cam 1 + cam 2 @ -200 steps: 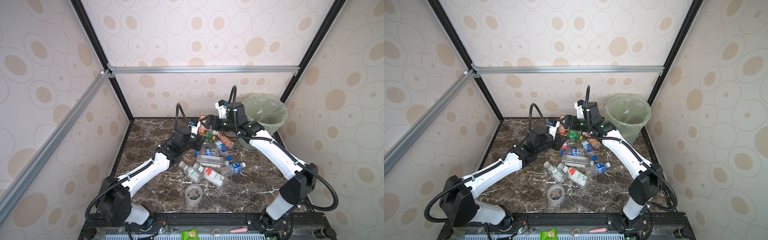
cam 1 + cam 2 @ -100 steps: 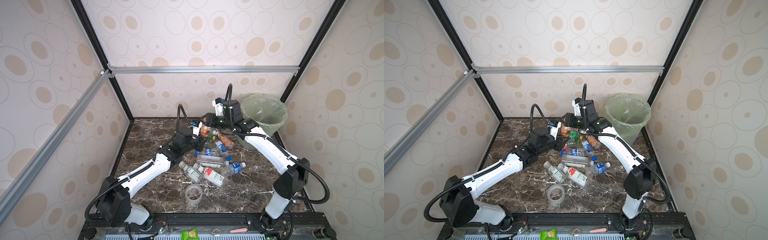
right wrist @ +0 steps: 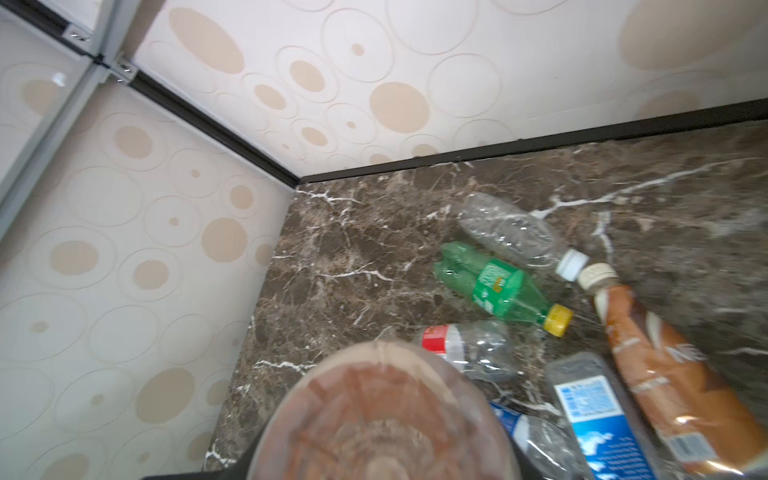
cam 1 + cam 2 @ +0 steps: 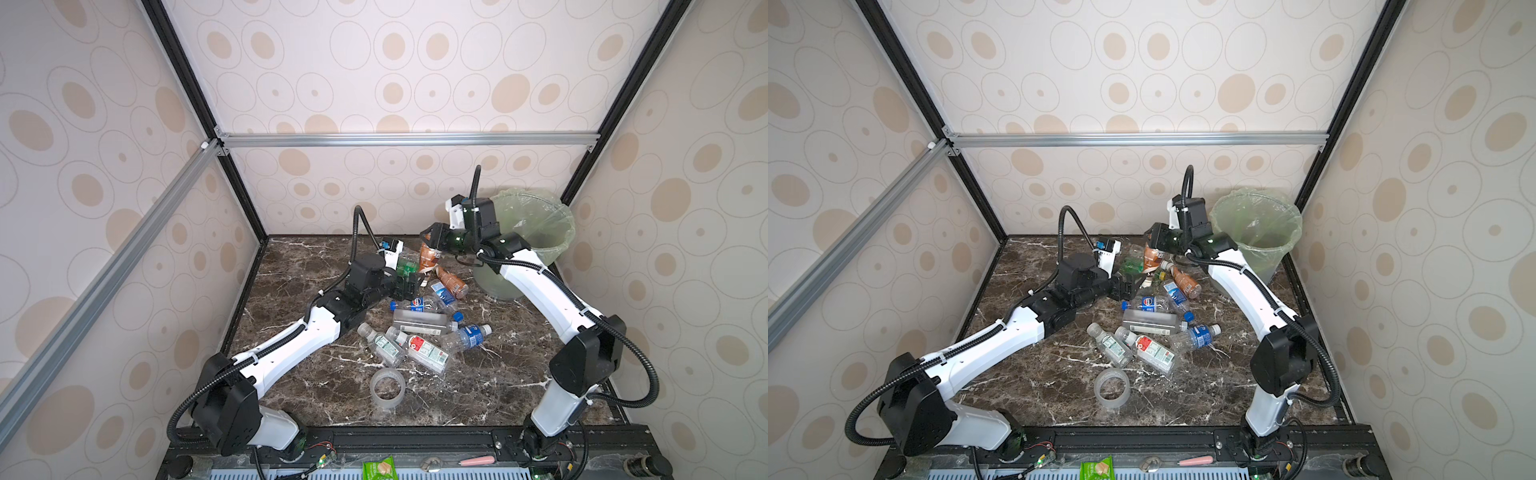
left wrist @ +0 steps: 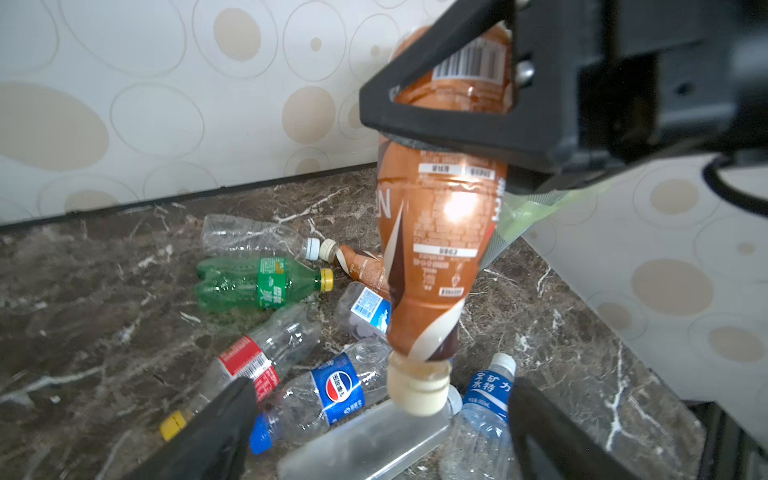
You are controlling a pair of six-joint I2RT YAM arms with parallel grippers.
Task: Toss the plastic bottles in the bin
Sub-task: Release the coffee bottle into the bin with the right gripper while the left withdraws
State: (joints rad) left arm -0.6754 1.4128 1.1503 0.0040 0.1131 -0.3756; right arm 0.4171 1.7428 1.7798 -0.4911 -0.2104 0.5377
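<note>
In both top views: right gripper [image 4: 434, 241] [image 4: 1158, 239] pinching a brown bottle [image 4: 428, 257] [image 4: 1152, 257] over the worktop [image 4: 299, 266] [image 4: 1025, 266] near its far edge, near the bin [image 4: 544, 226] [image 4: 1258, 232] in the far right corner; left gripper [image 4: 409, 286] [image 4: 1128, 286] spread, empty, well above the plastic bottles [image 4: 419, 328] [image 4: 1150, 322] heaped mid-worktop.

Left wrist: left gripper's fingers [image 5: 216, 428] wide apart; brown bottle [image 5: 436, 249] hanging cap-down.

Right wrist: its base [image 3: 382, 415] close up; green bottle [image 3: 494, 286] lying on the worktop.
</note>
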